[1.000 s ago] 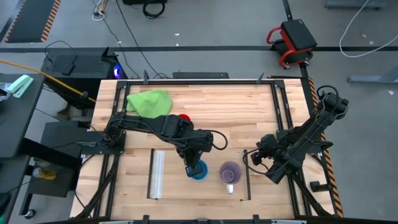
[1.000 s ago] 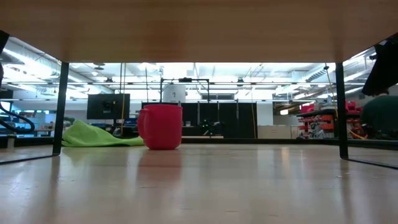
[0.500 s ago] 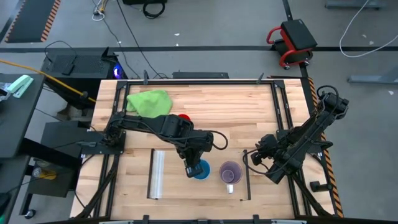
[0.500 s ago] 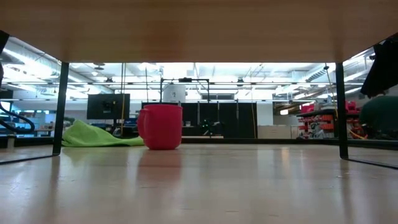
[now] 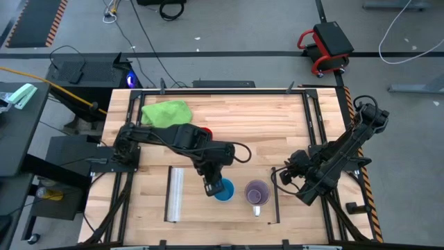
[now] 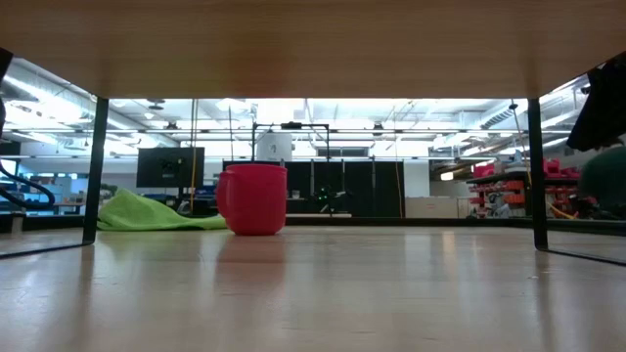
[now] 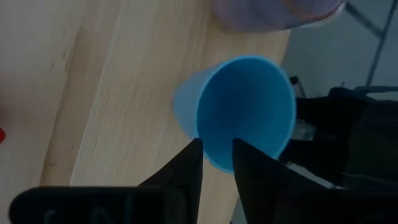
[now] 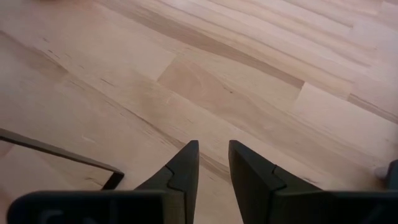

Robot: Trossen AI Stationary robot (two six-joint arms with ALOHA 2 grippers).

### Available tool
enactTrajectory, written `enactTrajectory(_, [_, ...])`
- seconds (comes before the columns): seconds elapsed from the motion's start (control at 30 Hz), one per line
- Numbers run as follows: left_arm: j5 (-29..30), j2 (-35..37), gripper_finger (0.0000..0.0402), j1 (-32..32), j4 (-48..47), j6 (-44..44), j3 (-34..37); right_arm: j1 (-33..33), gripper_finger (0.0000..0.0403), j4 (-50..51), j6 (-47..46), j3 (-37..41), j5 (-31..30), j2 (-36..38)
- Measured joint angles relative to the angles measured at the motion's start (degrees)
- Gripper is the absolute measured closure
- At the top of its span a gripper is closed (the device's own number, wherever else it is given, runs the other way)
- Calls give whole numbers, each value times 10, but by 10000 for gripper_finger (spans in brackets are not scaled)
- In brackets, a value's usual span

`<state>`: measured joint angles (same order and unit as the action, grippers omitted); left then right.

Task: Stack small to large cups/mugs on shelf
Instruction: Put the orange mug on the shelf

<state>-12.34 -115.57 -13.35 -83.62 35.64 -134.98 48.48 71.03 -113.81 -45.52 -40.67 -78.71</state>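
High view: left gripper [image 5: 210,186] over blue cup [image 5: 223,189] on shelf [image 5: 194,208]; lilac mug [image 5: 257,192] just beside, pale handle toward the table's near edge. Right gripper [image 5: 286,175] waits just off the shelf's dark rail. Red mug [image 5: 205,130] well apart, near green cloth [image 5: 166,113].

Low view: red mug upright, cloth behind it; shelf cups not seen.

Left wrist: fingers [image 7: 186,168] straddle blue cup's rim, a narrow gap; whether they pinch it is hard to tell, probably released. Cup mouth faces camera, axis upright. Looks like light, thin, slick plastic; take by rim wall, gently.

Right wrist: jaws slightly parted, nothing between, bare wood below.
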Motion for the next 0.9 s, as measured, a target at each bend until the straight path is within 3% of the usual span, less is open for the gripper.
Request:
enactTrajectory(0.33, [19,60,309,19,-11,-20,0,0,307,-11,0,0,0,0])
enactTrajectory(0.5, [160,82,320,56,-62,-101,3,8,307,-36,0,0,1,0])
enactTrajectory(0.57, [180,85,323,84,-63,-126,7,14,307,-48,0,0,2,0])
enactTrajectory(0.7, [153,78,320,166,-63,-133,23,30,307,-62,0,0,12,0])
enactTrajectory(0.9, [100,79,310,267,-63,-205,121,60,308,-81,-14,0,20,0])
